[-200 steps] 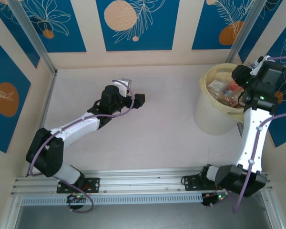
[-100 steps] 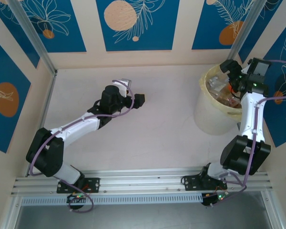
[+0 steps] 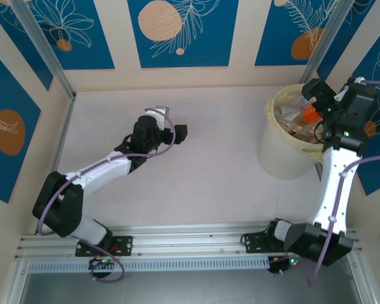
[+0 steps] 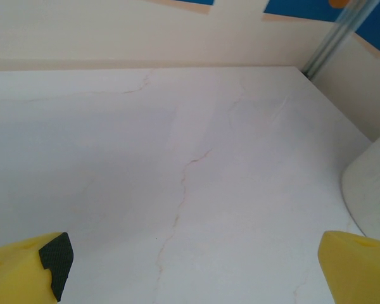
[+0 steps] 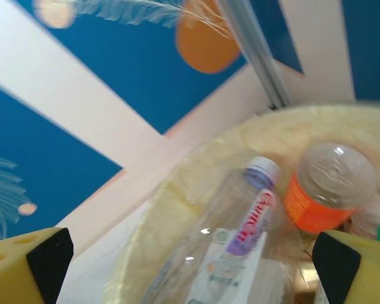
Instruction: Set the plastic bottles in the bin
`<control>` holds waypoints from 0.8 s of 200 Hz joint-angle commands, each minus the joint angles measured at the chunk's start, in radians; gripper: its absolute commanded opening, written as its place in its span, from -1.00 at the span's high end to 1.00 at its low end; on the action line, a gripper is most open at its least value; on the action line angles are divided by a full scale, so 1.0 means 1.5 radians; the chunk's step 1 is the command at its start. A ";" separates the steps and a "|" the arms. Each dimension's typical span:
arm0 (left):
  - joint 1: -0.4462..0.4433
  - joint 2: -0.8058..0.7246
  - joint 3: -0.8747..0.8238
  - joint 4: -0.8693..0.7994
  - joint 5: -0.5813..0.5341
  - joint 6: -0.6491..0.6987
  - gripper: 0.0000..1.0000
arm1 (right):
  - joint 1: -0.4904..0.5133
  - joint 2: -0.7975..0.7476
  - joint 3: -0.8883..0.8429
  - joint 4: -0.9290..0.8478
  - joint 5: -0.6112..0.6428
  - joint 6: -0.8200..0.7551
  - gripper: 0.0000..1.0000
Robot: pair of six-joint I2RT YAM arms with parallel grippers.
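Overhead, the pale yellow bin (image 3: 273, 155) is seen at the far right of the table (image 3: 228, 177), with plastic bottles (image 3: 290, 117) heaped inside it, an orange bottle (image 3: 310, 114) among them; the right arm is raised steeply from its base and bent over the bin's near rim, the right gripper (image 3: 315, 96) held above the heap; the left arm is stretched low toward the table's middle, the left gripper (image 3: 176, 132) well apart from the bin.

From the left wrist, bare table is seen between widely parted fingers (image 4: 25, 269), nothing grasped; the bin's wall is met at the right edge.

From the right wrist, the fingers (image 5: 351, 269) are spread wide, released; a clear bottle (image 5: 240, 240) is laid in the bin, its long axis running lower left to upper right, its pale cap pointed at the far rim; just beside it the orange bottle is seen base-end on.
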 commanded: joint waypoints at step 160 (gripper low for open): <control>0.233 -0.170 -0.179 -0.075 -0.435 0.046 -1.00 | 0.359 0.148 -0.360 0.322 -0.095 -0.393 -0.99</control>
